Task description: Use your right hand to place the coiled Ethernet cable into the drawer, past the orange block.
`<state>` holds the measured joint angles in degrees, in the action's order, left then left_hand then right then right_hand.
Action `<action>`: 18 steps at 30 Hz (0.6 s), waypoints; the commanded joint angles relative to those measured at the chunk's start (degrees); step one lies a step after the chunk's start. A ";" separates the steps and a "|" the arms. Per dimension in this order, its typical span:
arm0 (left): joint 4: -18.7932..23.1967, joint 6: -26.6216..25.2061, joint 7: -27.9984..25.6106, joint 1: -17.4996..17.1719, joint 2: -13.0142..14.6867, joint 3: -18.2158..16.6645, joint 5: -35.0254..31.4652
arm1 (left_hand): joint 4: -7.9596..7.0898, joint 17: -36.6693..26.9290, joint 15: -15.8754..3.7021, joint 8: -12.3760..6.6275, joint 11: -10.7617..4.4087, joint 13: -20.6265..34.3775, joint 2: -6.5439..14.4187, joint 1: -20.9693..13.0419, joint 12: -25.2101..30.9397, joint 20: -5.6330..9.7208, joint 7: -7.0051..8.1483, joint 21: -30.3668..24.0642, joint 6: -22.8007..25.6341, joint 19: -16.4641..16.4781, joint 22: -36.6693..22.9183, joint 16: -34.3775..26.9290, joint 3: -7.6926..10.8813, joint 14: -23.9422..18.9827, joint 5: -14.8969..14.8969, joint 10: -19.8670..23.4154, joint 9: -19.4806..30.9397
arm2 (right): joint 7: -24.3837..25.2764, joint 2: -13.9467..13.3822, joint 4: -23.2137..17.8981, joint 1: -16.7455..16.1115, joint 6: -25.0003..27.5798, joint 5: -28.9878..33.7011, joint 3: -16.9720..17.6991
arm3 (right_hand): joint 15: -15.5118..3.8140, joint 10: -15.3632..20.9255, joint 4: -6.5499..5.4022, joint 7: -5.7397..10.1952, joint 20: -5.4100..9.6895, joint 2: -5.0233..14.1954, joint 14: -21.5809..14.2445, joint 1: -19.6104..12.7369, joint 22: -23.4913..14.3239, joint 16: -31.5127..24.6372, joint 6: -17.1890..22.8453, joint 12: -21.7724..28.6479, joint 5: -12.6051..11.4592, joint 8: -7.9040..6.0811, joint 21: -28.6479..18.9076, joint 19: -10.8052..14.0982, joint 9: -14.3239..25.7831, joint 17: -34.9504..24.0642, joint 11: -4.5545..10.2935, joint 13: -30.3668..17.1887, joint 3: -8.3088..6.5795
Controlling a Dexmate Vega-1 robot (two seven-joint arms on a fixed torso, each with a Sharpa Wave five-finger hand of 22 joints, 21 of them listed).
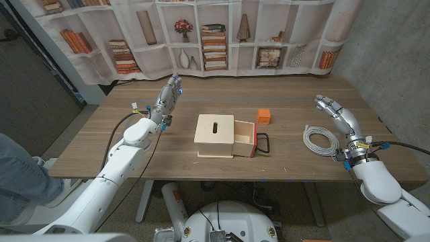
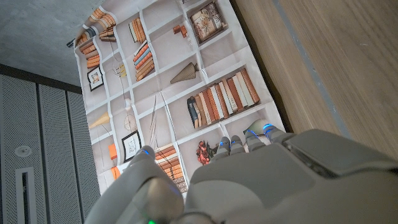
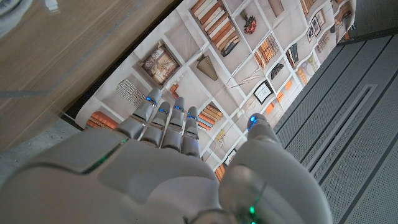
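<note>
Coiled cable (image 1: 321,140) beside right hand (image 1: 334,111)

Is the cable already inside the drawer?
No, the cable lies coiled on the table, to the right of the open drawer and beside the right hand.

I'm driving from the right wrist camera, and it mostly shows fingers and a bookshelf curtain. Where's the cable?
Observer: The coiled Ethernet cable lies on the table close beside the right hand, on its inner side, and nothing is holding it.
Operator: Is the drawer open?
Observer: Yes. The drawer is pulled out of the wooden box, toward the cable's side.
Operator: And the orange block?
Observer: The orange block sits on the table just beyond the drawer, apart from it.
</note>
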<state>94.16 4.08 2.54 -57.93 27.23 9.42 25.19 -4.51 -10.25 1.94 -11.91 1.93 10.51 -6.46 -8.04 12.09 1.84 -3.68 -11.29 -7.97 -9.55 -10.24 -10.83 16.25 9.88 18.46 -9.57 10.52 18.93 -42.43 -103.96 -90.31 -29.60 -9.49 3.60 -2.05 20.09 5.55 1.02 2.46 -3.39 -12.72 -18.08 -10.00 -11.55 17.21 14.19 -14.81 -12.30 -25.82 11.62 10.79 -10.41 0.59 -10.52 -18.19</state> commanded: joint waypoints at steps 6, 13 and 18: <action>-0.60 0.25 -0.12 0.98 -0.40 0.52 -0.37 | 0.01 -0.18 -0.39 0.00 -0.38 0.20 -0.01 -0.66 -0.05 0.54 -0.24 -0.38 0.31 -12.09 -0.35 -0.07 -0.42 5.57 0.45 -0.92 0.28 | 3.21 1.26 -1.55 -2.41 1.84 6.62 1.69 | -0.94 0.50 0.51 0.37 1.99 -0.03 -0.57 -0.98 -0.14 0.02 0.50 0.09 0.17 -0.17 0.38 0.64 0.25 -0.16 0.37 -0.26 -0.06; -1.34 0.28 0.28 1.63 -0.61 0.91 -0.36 | 0.01 -0.18 -0.33 0.02 -0.24 0.20 0.02 -0.70 -0.07 0.53 -0.20 -0.38 0.35 -12.09 -0.35 -0.06 -0.49 5.54 0.48 -0.93 0.28 | 4.47 1.54 -2.32 -3.07 3.08 9.64 1.87 | -0.96 0.60 0.65 0.50 2.05 -0.01 -0.55 -1.18 -0.15 0.10 0.51 0.07 0.18 -0.10 0.56 0.73 0.26 -0.17 0.59 -0.26 -0.11; -1.83 0.26 0.51 2.05 -0.71 1.11 -0.41 | 0.02 -0.19 -0.33 0.05 -0.30 0.20 0.06 -0.73 -0.07 0.52 -0.19 -0.38 0.34 -12.10 -0.35 -0.04 -0.55 5.57 0.50 -0.89 0.28 | 5.49 1.58 -3.19 -3.67 4.52 12.05 2.06 | -1.03 0.55 0.82 0.67 2.04 0.00 -0.62 -1.44 -0.15 0.13 0.64 0.00 0.18 -0.09 0.70 0.81 0.27 -0.16 0.78 -0.27 -0.18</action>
<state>93.22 4.18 2.56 -56.71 26.76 10.10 24.88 -4.49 -10.25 1.94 -11.91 1.93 10.51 -6.46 -8.04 12.09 1.84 -3.99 -11.29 -7.66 -9.55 -10.25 -10.83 15.78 9.88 18.46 -9.57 10.52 22.36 -41.24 -105.77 -92.76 -27.34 -2.07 5.18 -2.36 20.50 6.02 1.34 2.14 -3.51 -13.03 -18.68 -9.99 -11.55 17.52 14.19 -14.81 -12.29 -25.38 11.93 10.79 -10.41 0.99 -10.52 -18.19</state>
